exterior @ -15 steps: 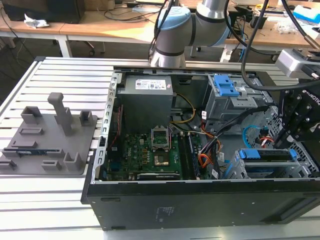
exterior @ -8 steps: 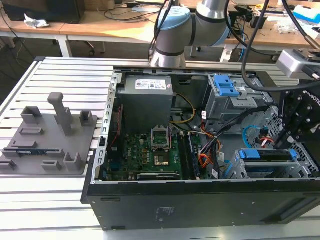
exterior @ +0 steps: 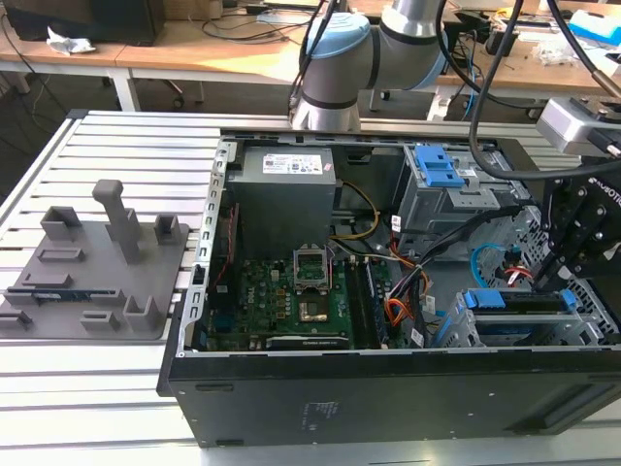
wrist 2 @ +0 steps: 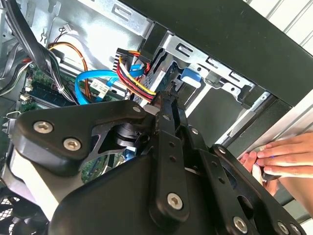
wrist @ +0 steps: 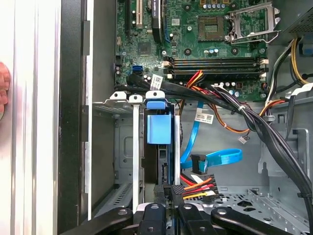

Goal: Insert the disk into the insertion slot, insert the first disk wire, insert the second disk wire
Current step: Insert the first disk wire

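one hand [wrist 2: 286,156] shows in the second wrist view.

Exterior view high above the computer case [exterior: 388,398]; both wrist views close inside, second disk wire [wrist: 225,157] in common.

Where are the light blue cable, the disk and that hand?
light blue cable [wrist: 225,157]: first wrist view, its flat stretch.
disk [wrist: 159,129]: first wrist view, its blue frame.
hand [wrist 2: 288,149]: second wrist view, its fingers.

A bright blue plastic disk frame [wrist: 159,129], a light blue flat cable [wrist: 220,158] and a green printed motherboard [wrist: 191,38] are seen.
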Tool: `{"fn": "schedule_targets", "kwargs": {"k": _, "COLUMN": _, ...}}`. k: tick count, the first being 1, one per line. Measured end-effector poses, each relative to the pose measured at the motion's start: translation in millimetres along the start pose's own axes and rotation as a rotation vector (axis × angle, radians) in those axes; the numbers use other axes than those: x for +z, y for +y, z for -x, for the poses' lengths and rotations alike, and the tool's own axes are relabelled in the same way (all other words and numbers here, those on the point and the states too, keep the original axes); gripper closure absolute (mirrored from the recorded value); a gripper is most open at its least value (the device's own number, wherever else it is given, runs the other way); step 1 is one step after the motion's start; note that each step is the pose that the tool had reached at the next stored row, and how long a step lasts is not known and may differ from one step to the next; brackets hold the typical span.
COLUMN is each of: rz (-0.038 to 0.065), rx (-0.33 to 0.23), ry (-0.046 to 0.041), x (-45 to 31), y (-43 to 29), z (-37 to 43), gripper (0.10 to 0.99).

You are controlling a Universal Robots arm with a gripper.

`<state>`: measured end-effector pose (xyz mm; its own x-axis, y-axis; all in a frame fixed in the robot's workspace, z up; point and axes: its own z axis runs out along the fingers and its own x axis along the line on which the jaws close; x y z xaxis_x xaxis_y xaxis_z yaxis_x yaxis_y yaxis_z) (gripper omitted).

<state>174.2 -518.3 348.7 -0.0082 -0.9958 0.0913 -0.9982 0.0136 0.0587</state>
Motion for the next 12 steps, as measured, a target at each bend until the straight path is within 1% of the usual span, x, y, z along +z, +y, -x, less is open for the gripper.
{"fn": "schedule_targets", "kwargs": {"k": 12, "rz": 0.000, "rx": 0.000, "ry": -0.0001, "x": 2.3, "y": -0.1, "z": 0.2, "gripper": 0.922}}
